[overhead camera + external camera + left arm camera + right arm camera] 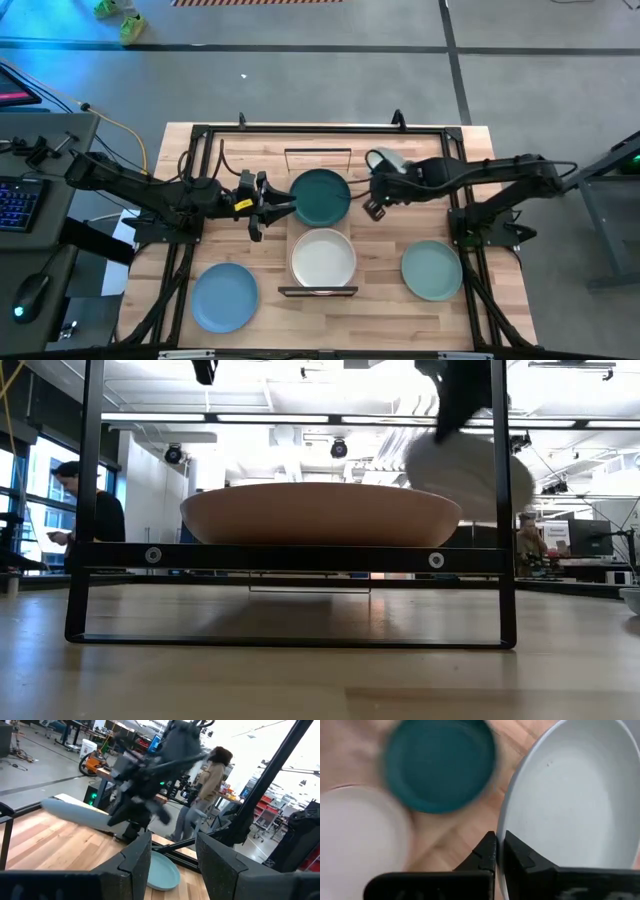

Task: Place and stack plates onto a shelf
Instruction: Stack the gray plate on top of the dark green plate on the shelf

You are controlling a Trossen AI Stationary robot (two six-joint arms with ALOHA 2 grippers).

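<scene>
Right hand (496, 851): we saw its fingers pinched tight on the rim of a whitish plate (570, 795), carried tilted in the air over the far right part of the bench (450, 320), just beside the dark teal plate (320, 196).

Left hand (272, 206): we found it on the other side of the dark teal plate, fingers spread apart with nothing between them; in its own wrist view the two fingers (132, 862) stood clearly separated.

Shelf (290, 245): it ran down the middle of the bench, with a black wire frame (300, 560) at its near end.

Dark teal plate: it lay on the far half of the shelf, between the two hands.

Pale plate on shelf (323, 258): it rested on the near half of the shelf; from the low view it looked pinkish (320, 515), sitting on the plank above the frame's bar.

Blue plate (224, 296): it lay flat on the bench, near left, apart from the shelf.

Sage green plate (431, 270): it lay flat on the bench, right of the shelf.

Room: we noticed a person (202, 795) standing beyond the bench.
</scene>
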